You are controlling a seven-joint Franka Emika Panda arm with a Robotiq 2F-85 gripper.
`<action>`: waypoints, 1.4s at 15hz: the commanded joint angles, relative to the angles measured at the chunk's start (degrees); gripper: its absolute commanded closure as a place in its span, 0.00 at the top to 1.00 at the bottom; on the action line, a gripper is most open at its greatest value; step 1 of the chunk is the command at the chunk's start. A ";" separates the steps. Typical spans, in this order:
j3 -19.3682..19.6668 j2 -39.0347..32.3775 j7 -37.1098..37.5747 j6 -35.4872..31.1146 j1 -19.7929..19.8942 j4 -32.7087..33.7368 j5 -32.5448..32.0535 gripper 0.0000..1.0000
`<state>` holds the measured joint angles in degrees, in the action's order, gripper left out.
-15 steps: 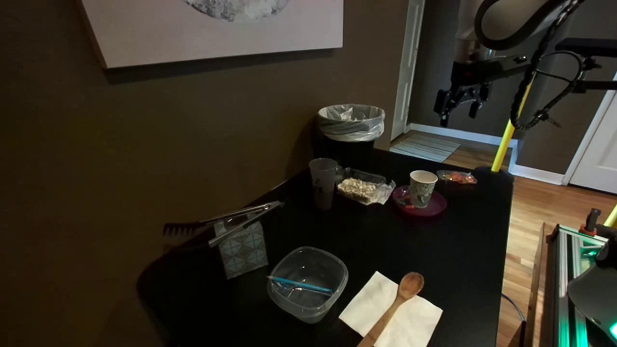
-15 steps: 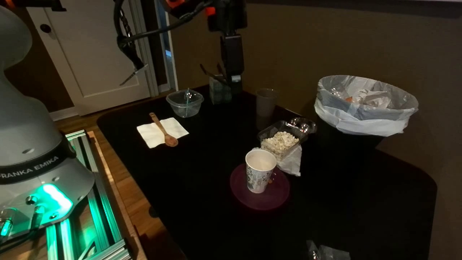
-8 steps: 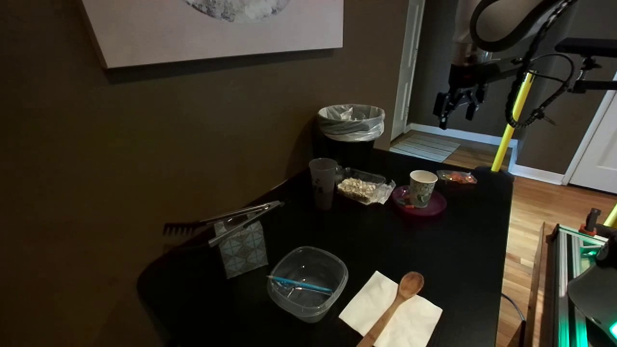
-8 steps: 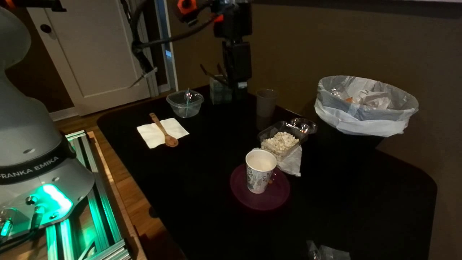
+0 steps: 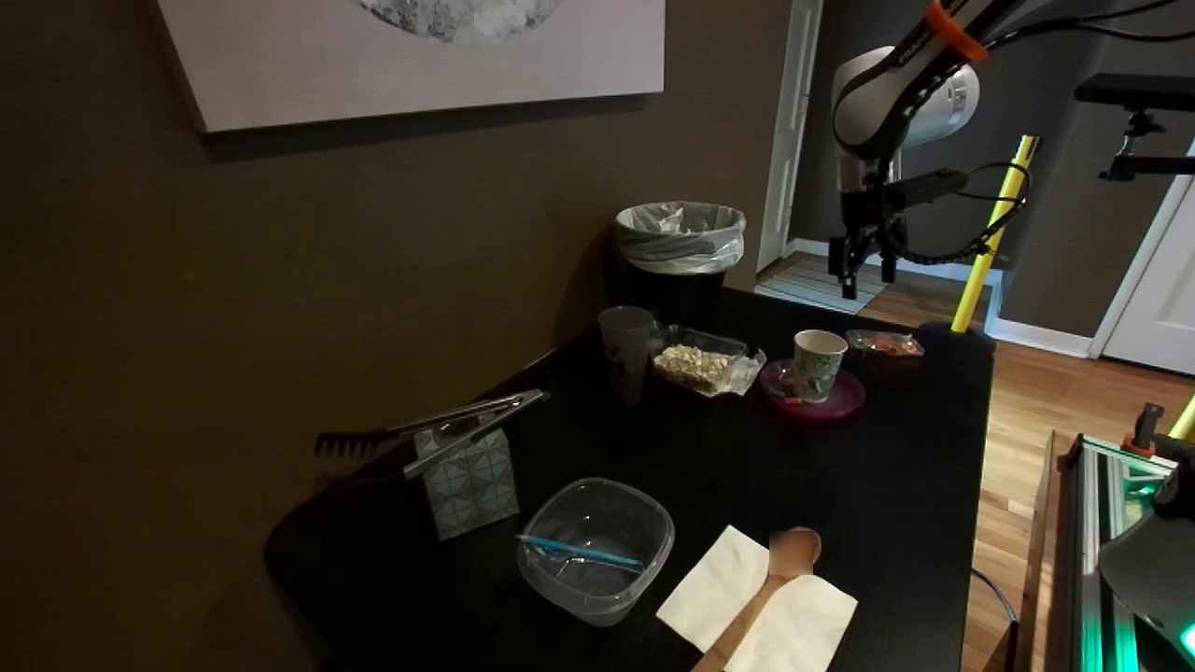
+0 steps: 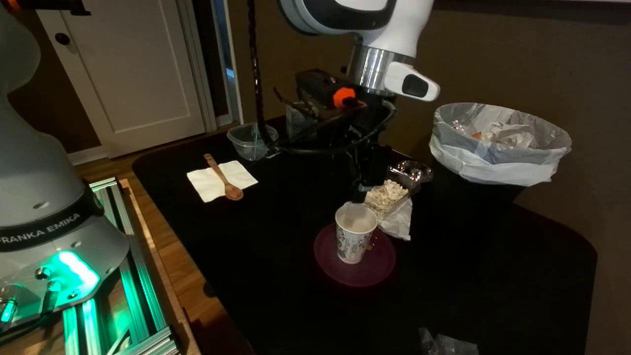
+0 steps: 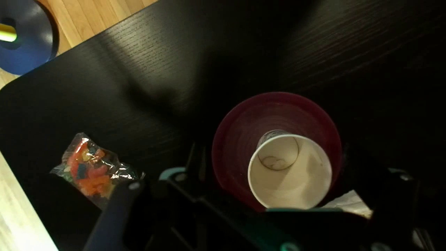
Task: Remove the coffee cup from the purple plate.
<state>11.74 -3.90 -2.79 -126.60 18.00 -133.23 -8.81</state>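
A wooden spoon (image 6: 220,172) lies across a white napkin (image 6: 240,174) on the black table (image 5: 896,485). A blue pencil (image 5: 583,553) slants inside a clear plastic container (image 5: 590,607). Metal tongs (image 5: 476,434) cross the top of a geometric-patterned box (image 5: 471,490). A translucent tumbler (image 5: 625,359) stands beside a tray (image 5: 717,340) of pale pieces (image 5: 691,367), near a white-lined bin (image 5: 680,261). A transparent packet (image 7: 122,169) holds red and orange pieces (image 7: 91,177).

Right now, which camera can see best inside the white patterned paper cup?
The wrist view: it looks down into the white patterned paper cup, right to its bottom. Both exterior views look from an angle, showing its printed outside and only some inner wall.
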 commanded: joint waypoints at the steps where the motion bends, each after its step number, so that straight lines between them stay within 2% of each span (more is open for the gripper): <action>1: 1.21 -1.52 -0.38 0.37 -1.23 1.30 0.39 1.00; 4: 1.25 -5.98 2.13 -1.65 -1.31 3.11 2.96 1.00; 13: 1.51 -19.25 -4.36 1.70 3.45 12.92 16.48 1.00; 17: 1.52 -23.25 -4.28 1.58 5.51 17.14 18.69 1.00; 21: 1.70 -25.48 -5.93 1.96 6.48 18.69 16.74 0.98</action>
<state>13.31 -26.86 -6.45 -126.56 23.75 -116.94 8.00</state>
